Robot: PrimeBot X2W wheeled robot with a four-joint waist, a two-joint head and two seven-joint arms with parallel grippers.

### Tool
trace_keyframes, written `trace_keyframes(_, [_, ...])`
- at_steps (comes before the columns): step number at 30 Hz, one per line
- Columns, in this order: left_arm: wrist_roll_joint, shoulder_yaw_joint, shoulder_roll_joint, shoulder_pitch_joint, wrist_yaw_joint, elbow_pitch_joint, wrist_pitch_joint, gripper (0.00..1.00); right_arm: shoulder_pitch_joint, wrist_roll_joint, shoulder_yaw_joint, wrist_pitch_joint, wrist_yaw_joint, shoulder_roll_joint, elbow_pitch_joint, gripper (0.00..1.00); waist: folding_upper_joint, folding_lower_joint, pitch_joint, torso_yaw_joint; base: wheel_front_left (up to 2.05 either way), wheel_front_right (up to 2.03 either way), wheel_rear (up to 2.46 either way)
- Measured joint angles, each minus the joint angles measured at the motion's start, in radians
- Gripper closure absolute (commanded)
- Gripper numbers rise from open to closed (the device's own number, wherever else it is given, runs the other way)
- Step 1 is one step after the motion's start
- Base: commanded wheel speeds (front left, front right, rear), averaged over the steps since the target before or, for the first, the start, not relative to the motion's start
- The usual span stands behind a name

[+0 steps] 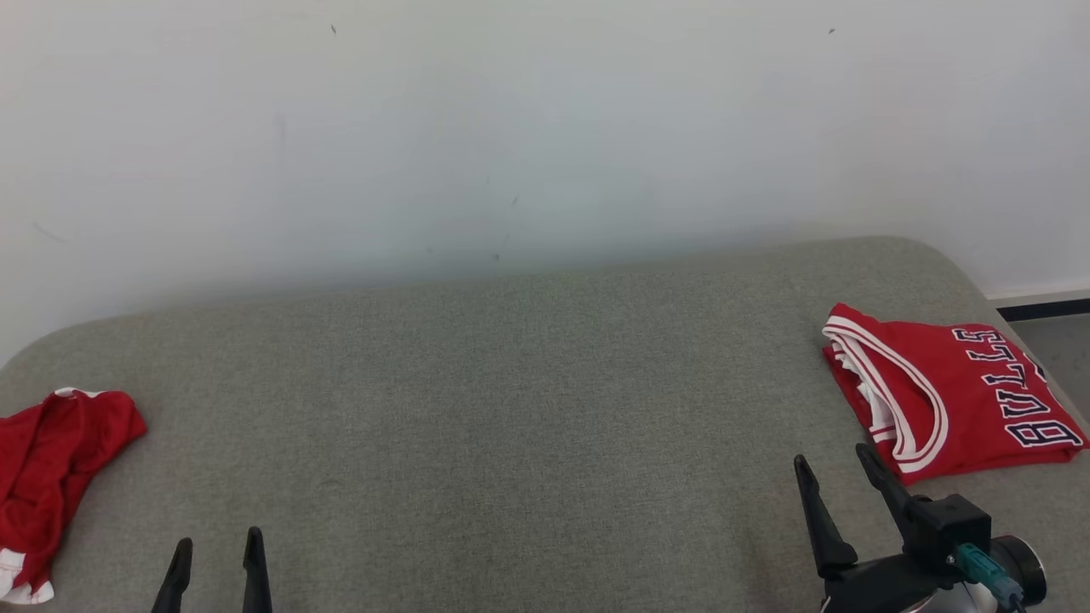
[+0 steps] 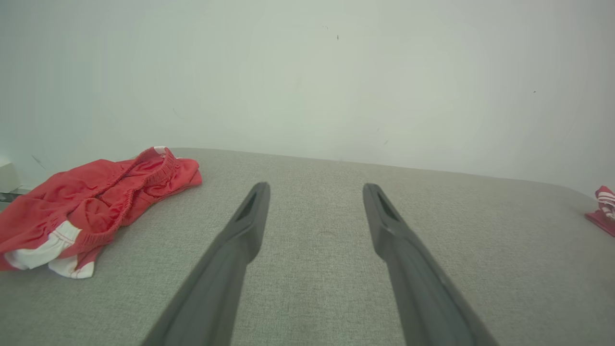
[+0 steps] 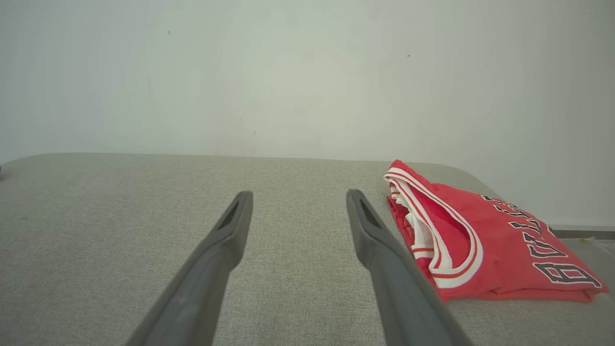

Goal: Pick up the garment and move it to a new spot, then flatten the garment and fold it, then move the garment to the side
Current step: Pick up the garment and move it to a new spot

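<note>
Item: crumpled red soft-cloth shorts with white trim, at the left edge of the grey fabric-covered padded surface, awaiting pick-up.
We list the left end effector released and empty, its two dark fingers spread over bare grey cloth to the right of the shorts. The right end effector is likewise released and empty, just beside the folded red jersey with white-striped trim and dark lettering, which lies at the far right. We judge the shorts light, limp and easily bunched, likely to drape and sag when lifted. They carry no breakage risk, though thin cloth may slip from a shallow pinch. We would take hold at the gathered elastic waistband, the thickest ridge showing in the left wrist view, or at the white-trimmed hem corners for spreading flat.
</note>
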Motion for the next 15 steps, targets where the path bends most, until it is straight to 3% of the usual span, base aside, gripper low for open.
trace_keyframes(15, [0.001, -0.001, -0.001, -0.009, 0.001, -0.012, 0.000, 0.00, -0.003, -0.011, 0.005, -0.004, 0.000, 0.010, 0.007, 0.00, 0.0000, 0.0000, 0.012, 0.022, 0.00, 0.00, 0.00])
